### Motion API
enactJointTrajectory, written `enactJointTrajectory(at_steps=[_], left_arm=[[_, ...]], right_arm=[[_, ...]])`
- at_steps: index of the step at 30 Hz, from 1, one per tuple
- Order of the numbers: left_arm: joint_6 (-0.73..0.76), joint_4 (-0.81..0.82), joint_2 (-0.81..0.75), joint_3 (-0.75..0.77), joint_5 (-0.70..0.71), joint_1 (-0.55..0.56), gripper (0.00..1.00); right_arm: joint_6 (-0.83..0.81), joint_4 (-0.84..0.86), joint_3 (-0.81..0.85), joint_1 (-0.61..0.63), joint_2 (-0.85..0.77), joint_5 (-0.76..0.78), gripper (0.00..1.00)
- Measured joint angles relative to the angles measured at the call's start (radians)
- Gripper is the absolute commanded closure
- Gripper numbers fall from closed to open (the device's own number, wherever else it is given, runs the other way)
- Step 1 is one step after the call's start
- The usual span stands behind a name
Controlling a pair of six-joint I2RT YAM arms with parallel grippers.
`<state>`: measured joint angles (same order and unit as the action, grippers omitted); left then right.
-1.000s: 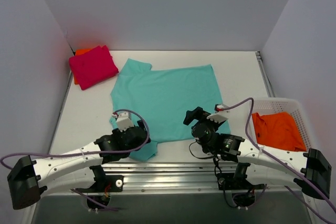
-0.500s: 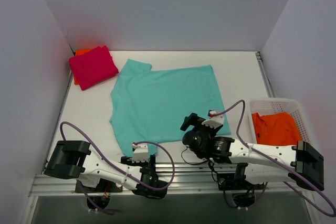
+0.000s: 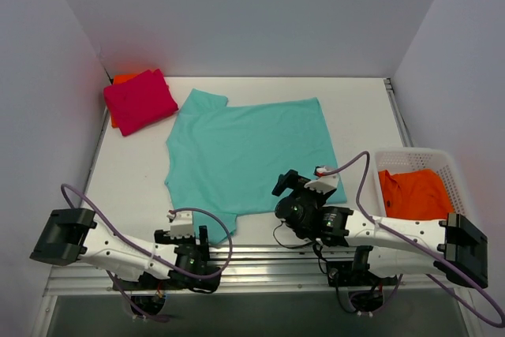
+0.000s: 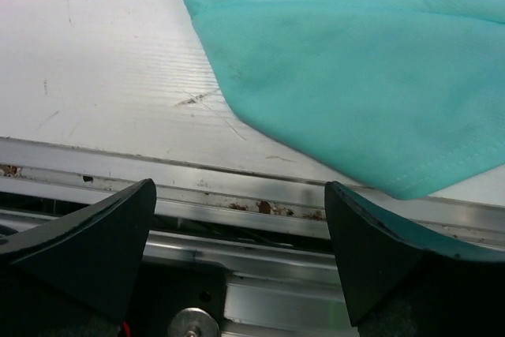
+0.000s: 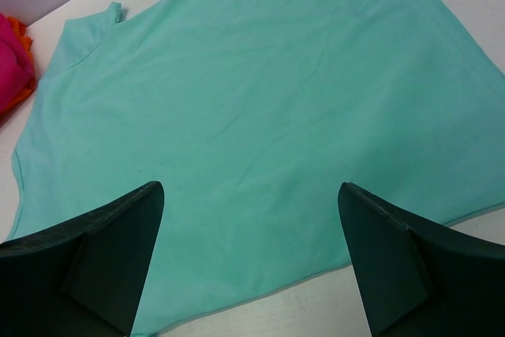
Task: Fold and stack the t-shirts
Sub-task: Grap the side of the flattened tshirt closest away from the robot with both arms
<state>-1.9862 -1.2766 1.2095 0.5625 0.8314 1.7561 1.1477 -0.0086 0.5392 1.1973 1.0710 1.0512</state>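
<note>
Spread t-shirt (image 3: 245,155) flat at middle of surface (image 3: 363,116): hem toward right edge, collar toward left edge, one sleeve toward far edge, other sleeve reaching near edge. Folded t-shirt (image 3: 140,100) in far-left corner, lying on second folded t-shirt (image 3: 120,79), which peeks out behind and left. Basket (image 3: 450,165) at right edge, toward near corner; crumpled t-shirt (image 3: 417,195) inside. Left gripper (image 3: 201,236) at near edge over rail (image 4: 237,219), just before near sleeve tip, apart. Right gripper (image 3: 288,185) over spread t-shirt's near side.
</note>
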Motion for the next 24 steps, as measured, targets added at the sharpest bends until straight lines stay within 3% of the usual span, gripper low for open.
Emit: enactJointTrajectory(at_steps=[8, 14, 18, 24], left_arm=[[0.000, 0.127, -0.192, -0.166, 0.088, -0.096, 0.07], [0.012, 0.410, -0.318, -0.218, 0.129, -0.268, 0.06], [0.082, 0.571, -0.366, -0.262, 0.118, -0.357, 0.06], [0.133, 0.673, -0.361, -0.275, 0.094, -0.377, 0.07]], right_arm=[[-0.010, 0.016, 0.000, -0.013, 0.062, 0.000, 0.12], [-0.028, 0.057, 0.001, -0.021, 0.108, -0.005, 0.12], [-0.039, 0.070, 0.003, -0.033, 0.124, -0.012, 0.12], [-0.049, 0.080, 0.003, -0.043, 0.125, -0.017, 0.12]])
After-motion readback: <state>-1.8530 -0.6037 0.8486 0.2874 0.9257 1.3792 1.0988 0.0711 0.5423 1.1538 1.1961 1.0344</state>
